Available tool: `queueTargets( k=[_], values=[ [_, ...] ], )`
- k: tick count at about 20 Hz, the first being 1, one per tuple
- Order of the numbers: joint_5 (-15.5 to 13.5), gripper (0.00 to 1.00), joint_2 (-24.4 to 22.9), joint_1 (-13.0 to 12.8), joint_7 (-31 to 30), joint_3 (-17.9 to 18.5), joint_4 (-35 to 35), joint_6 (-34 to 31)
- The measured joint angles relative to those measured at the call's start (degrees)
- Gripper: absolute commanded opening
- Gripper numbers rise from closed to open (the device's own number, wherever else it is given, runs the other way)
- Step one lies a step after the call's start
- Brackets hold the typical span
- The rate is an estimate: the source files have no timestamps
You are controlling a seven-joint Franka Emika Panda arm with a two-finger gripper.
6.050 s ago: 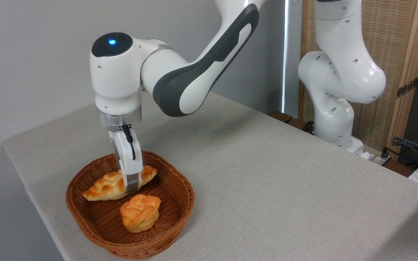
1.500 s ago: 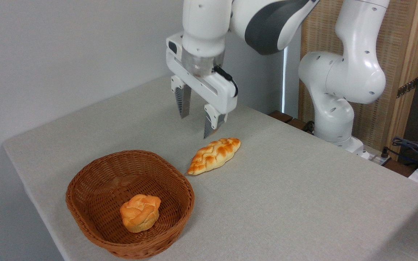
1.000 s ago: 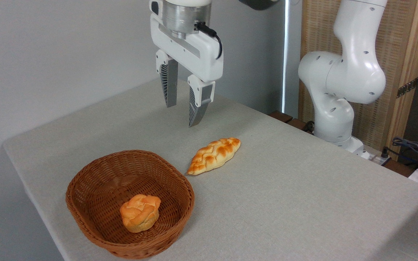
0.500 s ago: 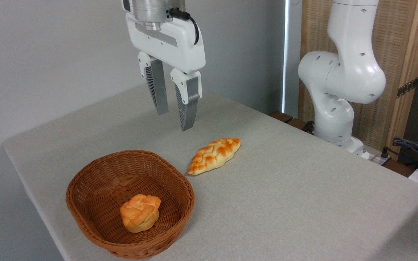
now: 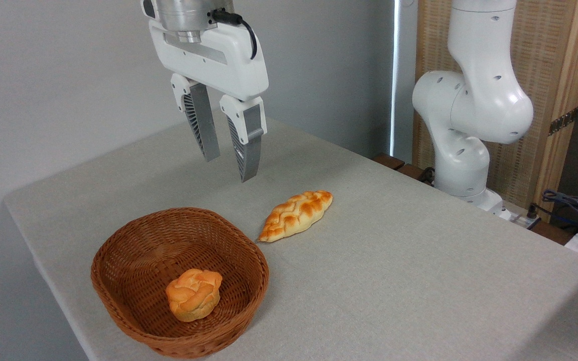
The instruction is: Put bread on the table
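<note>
Since half a second earlier, the white two-finger gripper (image 5: 229, 163) had drifted up and toward nine o'clock, jaws parted and empty. The golden braided loaf with browned lattice crust (image 5: 296, 215) lay on the grey-beige cloth-topped table (image 5: 394, 260), at about four o'clock from the fingertips, just beside the brown wicker basket (image 5: 249, 260), its long axis running two to eight o'clock. The placement looked complete.

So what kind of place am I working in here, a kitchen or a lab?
Most likely a lab or demo room, not a kitchen: the arm's base is bolted beside a cloth-covered table, loose cables lie at the right, and a woven partition stands behind.
</note>
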Motion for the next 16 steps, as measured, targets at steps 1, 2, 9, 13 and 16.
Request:
queueTargets(
  k=[1,2,9,13,16],
  values=[
    [0.37,1.00,0.00,0.00,0.00,0.00,0.07,0.00],
    [0.67,1.00,0.00,0.00,0.00,0.00,0.13,0.01],
    [0.89,1.00,0.00,-0.01,0.00,-0.03,0.21,0.07],
    [0.89,1.00,0.00,-0.01,0.00,-0.06,0.21,0.07],
    [0.89,1.00,0.00,-0.01,0.00,-0.06,0.21,0.07]
  ],
)
